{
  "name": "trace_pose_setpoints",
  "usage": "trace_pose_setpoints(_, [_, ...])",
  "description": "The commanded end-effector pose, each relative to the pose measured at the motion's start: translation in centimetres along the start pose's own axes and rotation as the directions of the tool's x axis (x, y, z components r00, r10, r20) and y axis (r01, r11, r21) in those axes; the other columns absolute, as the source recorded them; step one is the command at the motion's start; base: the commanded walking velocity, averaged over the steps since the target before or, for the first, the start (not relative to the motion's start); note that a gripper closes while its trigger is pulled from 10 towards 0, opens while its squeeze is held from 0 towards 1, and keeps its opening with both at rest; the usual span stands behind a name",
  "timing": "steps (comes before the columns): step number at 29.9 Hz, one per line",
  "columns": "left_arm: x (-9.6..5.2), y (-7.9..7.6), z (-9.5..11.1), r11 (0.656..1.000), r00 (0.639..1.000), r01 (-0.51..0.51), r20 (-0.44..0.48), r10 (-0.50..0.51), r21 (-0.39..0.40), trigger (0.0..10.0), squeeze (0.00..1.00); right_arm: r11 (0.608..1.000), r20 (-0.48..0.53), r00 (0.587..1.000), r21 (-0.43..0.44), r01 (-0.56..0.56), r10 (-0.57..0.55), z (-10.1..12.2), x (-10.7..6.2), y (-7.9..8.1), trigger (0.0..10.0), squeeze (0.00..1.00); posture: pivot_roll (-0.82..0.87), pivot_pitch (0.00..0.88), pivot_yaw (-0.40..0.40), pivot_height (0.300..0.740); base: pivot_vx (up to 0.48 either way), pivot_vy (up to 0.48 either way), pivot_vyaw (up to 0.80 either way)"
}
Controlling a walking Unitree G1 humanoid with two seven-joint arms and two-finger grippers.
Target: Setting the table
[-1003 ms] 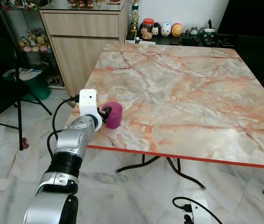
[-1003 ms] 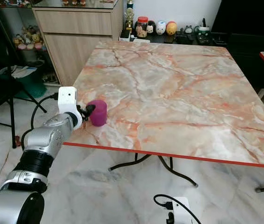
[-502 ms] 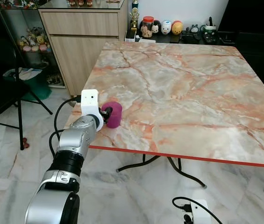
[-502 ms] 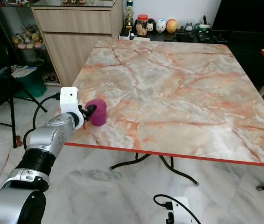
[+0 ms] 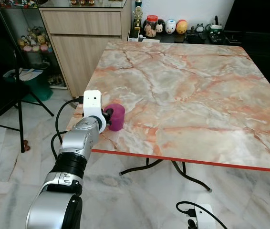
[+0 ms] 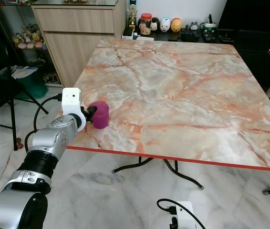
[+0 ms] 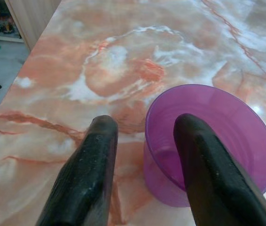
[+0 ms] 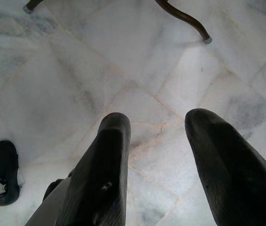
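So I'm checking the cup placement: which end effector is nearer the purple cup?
Left. The left end effector straddles the purple cup's rim, one finger inside. The right end effector hangs over the floor.

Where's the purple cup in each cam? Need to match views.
Left eye view: purple cup upright near the marble table's front-left corner, at the left gripper.
Right eye view: same spot, cup just inside the red front edge.
Left wrist view: cup close up, one black finger inside the rim, the other outside.
Right wrist view: floor, no cup.
Shared landmark: the orange-veined marble tabletop.
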State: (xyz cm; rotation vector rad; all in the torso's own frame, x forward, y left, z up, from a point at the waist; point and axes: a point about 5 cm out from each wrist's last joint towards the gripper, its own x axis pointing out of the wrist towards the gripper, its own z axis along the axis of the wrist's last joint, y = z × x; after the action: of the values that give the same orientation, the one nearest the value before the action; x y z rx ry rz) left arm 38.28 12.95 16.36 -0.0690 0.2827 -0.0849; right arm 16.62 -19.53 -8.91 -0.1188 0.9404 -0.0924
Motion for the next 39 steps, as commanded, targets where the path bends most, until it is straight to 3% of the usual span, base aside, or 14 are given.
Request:
trace_pose_setpoints(1, [0.09, 0.11, 0.35, 1.000, 1.000, -0.011, 0.006, 0.011, 0.004, 0.0, 0.00, 1.000, -0.012, 1.000, 0.001, 0.000, 0.000, -0.27, -0.05, -0.05, 10.0, 0.00, 0.04, 0.000, -0.009, 0.740, 0.000, 0.000, 0.00])
trace_pose_setpoints(37, [-0.32, 0.24, 0.55, 1.000, 0.999, 0.012, 0.030, -0.013, 0.022, 0.0, 0.00, 1.000, -0.016, 1.000, -0.003, -0.005, 0.005, -0.19, -0.01, -0.07, 10.0, 0.00, 0.05, 0.000, -0.016, 0.740, 0.000, 0.000, 0.00])
trace_pose_setpoints(39, [-0.45, 0.31, 1.08, 1.000, 0.997, 0.005, 0.080, -0.005, -0.009, 0.0, 0.00, 1.000, -0.007, 1.000, -0.001, -0.002, 0.002, 0.01, 0.03, -0.03, 10.0, 0.00, 0.05, 0.000, -0.016, 0.740, 0.000, 0.000, 0.00])
